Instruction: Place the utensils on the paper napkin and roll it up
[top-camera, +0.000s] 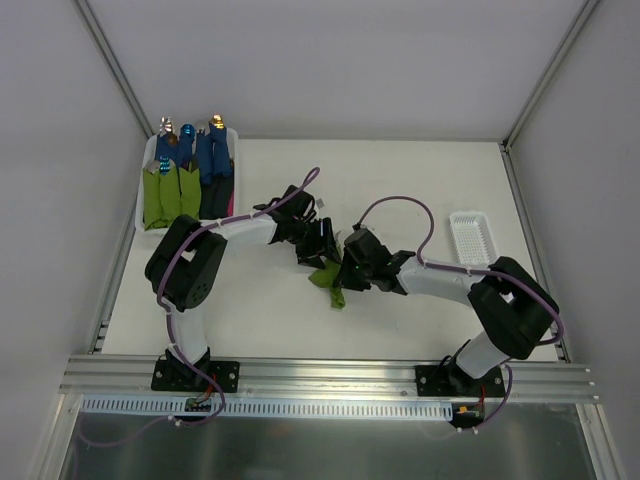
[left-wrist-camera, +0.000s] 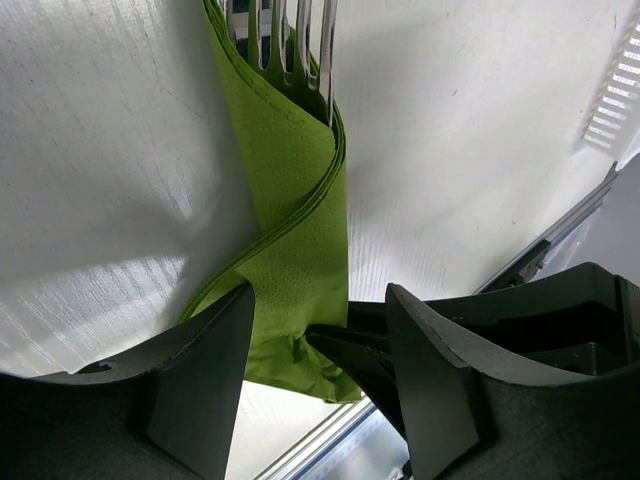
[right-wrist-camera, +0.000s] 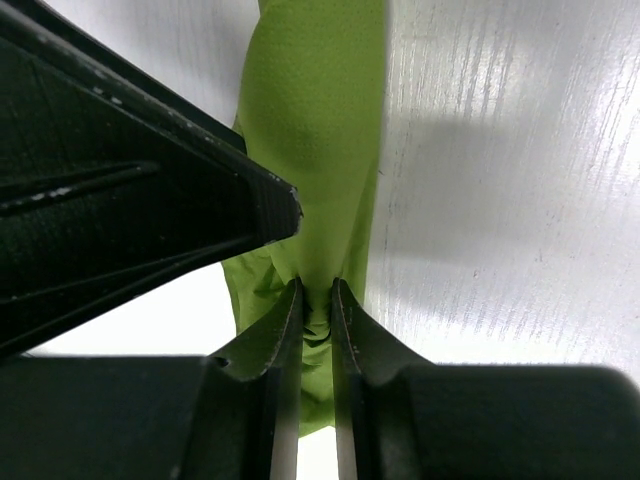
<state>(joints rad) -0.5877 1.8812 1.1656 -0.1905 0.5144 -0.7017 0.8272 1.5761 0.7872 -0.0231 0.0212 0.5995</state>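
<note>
The lime-green paper napkin (top-camera: 330, 282) lies mid-table, wrapped into a loose roll (left-wrist-camera: 300, 180). The utensils are inside it; only silver fork tines (left-wrist-camera: 290, 40) stick out of its far end. My right gripper (right-wrist-camera: 317, 285) is shut on the roll's crumpled near end (right-wrist-camera: 315, 100). My left gripper (left-wrist-camera: 320, 290) stands open astride that same end, its left finger (left-wrist-camera: 200, 370) against the paper. The right gripper's dark fingers (left-wrist-camera: 360, 350) sit between my left jaws. In the top view the left gripper (top-camera: 318, 250) and right gripper (top-camera: 347, 270) meet over the napkin.
A white tray (top-camera: 147, 190) at the back left holds green bundles (top-camera: 170, 195) and blue bundles (top-camera: 205, 155). A small white basket (top-camera: 472, 238) sits at the right. An aluminium rail (top-camera: 330, 375) runs along the near edge, and walls enclose the table.
</note>
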